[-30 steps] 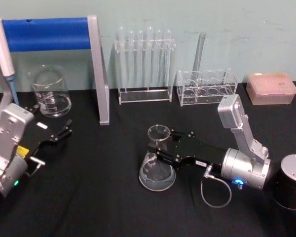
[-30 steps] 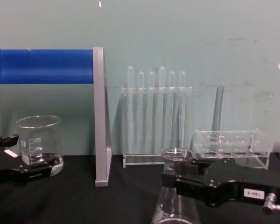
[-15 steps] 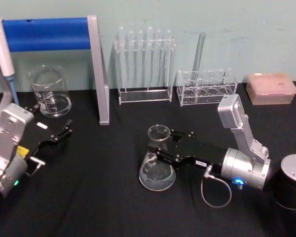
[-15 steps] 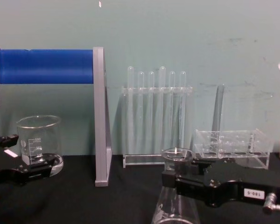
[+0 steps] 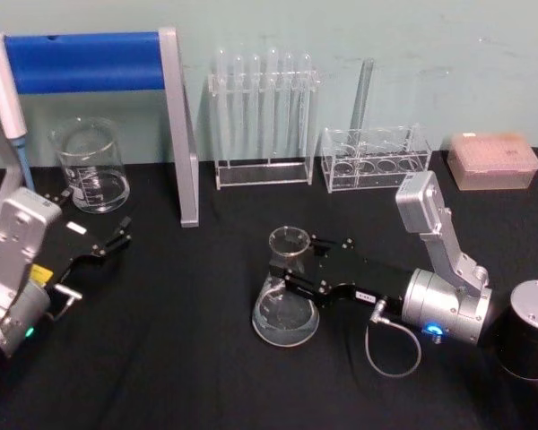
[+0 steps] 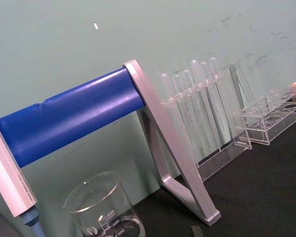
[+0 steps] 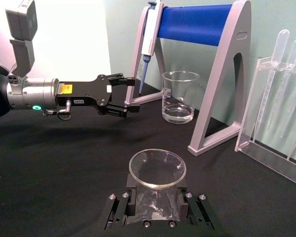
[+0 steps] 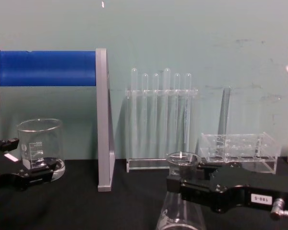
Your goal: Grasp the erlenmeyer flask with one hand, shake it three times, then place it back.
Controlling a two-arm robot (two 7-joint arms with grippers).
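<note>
Left gripper (image 5: 117, 240) was parked spread beside the beaker (image 5: 91, 167). Blue-barred stand (image 5: 179, 125) and test tube rack (image 5: 262, 121) were set behind. Erlenmeyer flask (image 5: 286, 291) stood mid-table, neck pinched by the right gripper (image 5: 287, 269).

Left gripper (image 8: 26, 176) unmoved — nothing changed.

One erlenmeyer flask (image 5: 285, 300), one beaker (image 5: 91, 167), two clear racks (image 5: 262, 125), seven test tubes (image 8: 159, 110), one pink tip box (image 5: 493, 161), and two grippers (image 5: 291, 276) are counted.
</note>
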